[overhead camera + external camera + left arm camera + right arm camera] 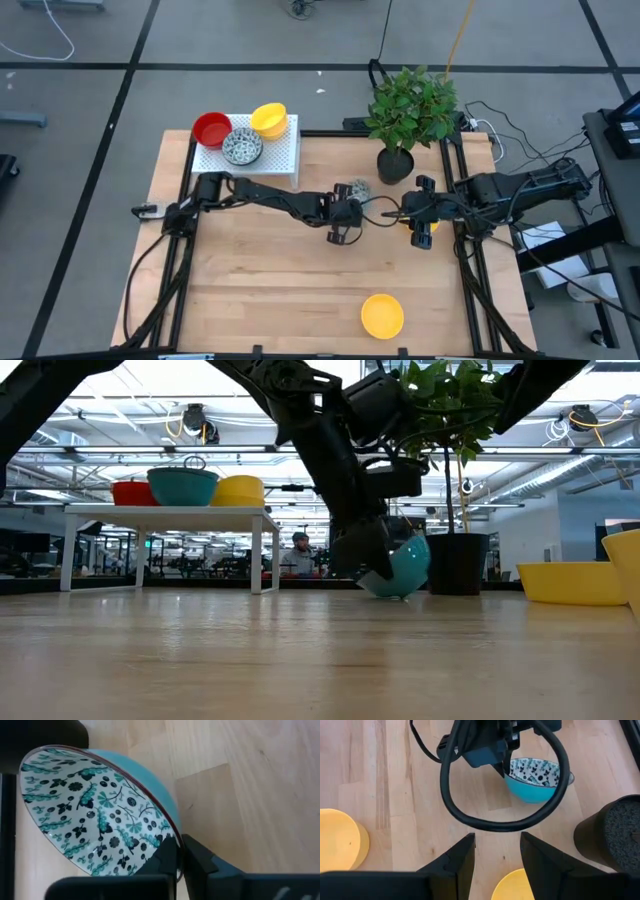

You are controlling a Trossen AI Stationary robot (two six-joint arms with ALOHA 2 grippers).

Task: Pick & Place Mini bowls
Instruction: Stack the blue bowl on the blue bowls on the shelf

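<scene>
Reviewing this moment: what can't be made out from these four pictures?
- High view: the patterned bowl is mostly hidden under the left gripper.
- High view: a yellow bowl under the right gripper shows only as a sliver.
- Low view: part of the patterned bowl is hidden, since the arm covers it.
- Right wrist view: two yellow bowls and the black pot are cut off by the edges.

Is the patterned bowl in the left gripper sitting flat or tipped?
Tipped: the patterned bowl leans on its edge on the table, the left gripper pinching its rim.

Grey tiled floor (90,100), bright ceiling lights (150,375) beyond.
</scene>
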